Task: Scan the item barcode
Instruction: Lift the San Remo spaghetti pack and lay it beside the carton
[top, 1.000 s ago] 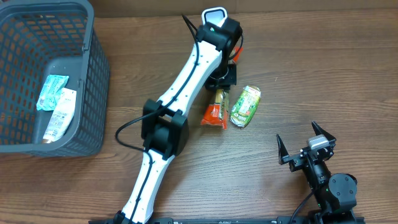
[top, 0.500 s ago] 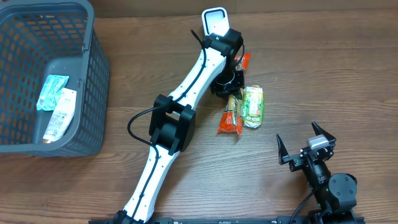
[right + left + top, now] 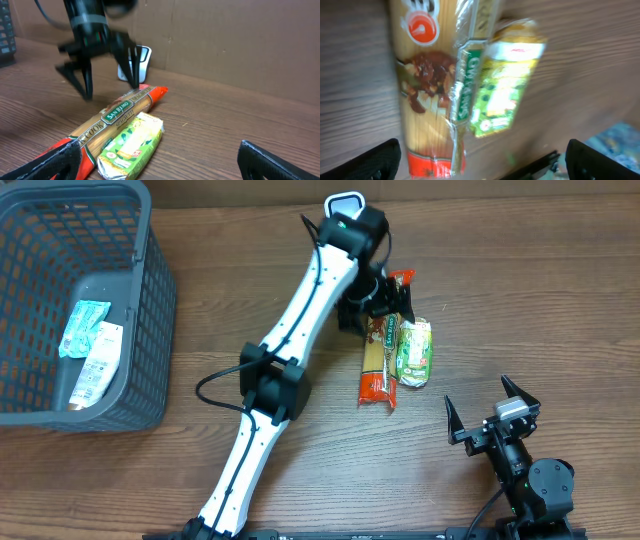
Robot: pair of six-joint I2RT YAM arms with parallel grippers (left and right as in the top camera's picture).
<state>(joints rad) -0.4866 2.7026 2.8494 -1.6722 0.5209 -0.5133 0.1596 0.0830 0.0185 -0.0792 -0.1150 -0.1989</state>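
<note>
Seen from overhead, the spaghetti packet (image 3: 378, 365) lies flat at mid-table, its long axis running from the near side up toward the handheld scanner (image 3: 345, 204) at the far edge, a green snack packet (image 3: 414, 352) touching its right flank. The left gripper (image 3: 388, 308) hangs over the packet's far, red-tipped end, between it and the scanner, jaws spread and holding nothing. The right gripper (image 3: 492, 418), also wide open and empty, sits well apart at the near right, so the left arm is plainly the nearer. From the left wrist, blurred, the spaghetti packet (image 3: 427, 85) fills the frame lengthwise under the spread fingers (image 3: 380, 160), the green snack packet (image 3: 502, 90) alongside. From the right wrist, the left gripper (image 3: 102, 70) straddles the air above the packet's far end, the scanner (image 3: 135, 62) standing just behind; any barcode is not visible.
</note>
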